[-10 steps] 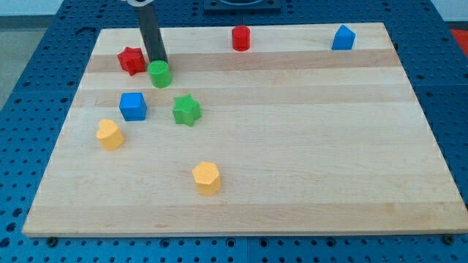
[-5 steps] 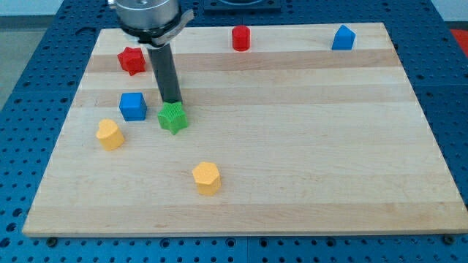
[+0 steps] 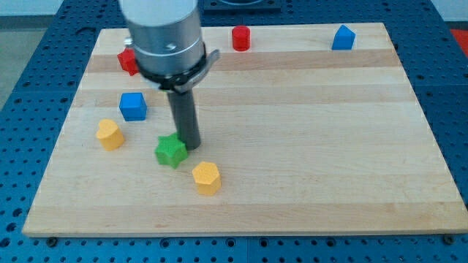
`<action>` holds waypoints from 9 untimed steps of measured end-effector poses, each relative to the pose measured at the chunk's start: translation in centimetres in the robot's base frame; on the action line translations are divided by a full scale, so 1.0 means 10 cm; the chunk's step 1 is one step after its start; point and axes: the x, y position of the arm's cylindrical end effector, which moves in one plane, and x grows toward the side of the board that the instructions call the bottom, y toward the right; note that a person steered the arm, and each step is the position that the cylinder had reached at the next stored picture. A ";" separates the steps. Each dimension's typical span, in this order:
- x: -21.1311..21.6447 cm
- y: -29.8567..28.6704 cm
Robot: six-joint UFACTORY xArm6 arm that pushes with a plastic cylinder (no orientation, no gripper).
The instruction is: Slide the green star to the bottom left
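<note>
The green star (image 3: 170, 151) lies left of the board's middle, in the lower half. My tip (image 3: 189, 145) touches its upper right side. The rod rises from there to the large grey arm body near the view's top. A yellow block (image 3: 207, 177) sits just below and right of the star, a short gap away. The green round block seen earlier is hidden behind the arm.
A blue cube (image 3: 133, 106) and a yellow block (image 3: 110, 134) lie left of the star. A red star (image 3: 126, 60) is partly hidden by the arm at top left. A red cylinder (image 3: 241, 37) and a blue block (image 3: 343, 37) sit along the wooden board's (image 3: 329, 146) top edge.
My tip has moved down the view from beside the green round block and pushed the green star down and slightly left. The other blocks have not moved.
</note>
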 end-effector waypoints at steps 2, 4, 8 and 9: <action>0.22 -0.52; 0.37 -0.83; 0.38 -1.08; 0.38 -1.12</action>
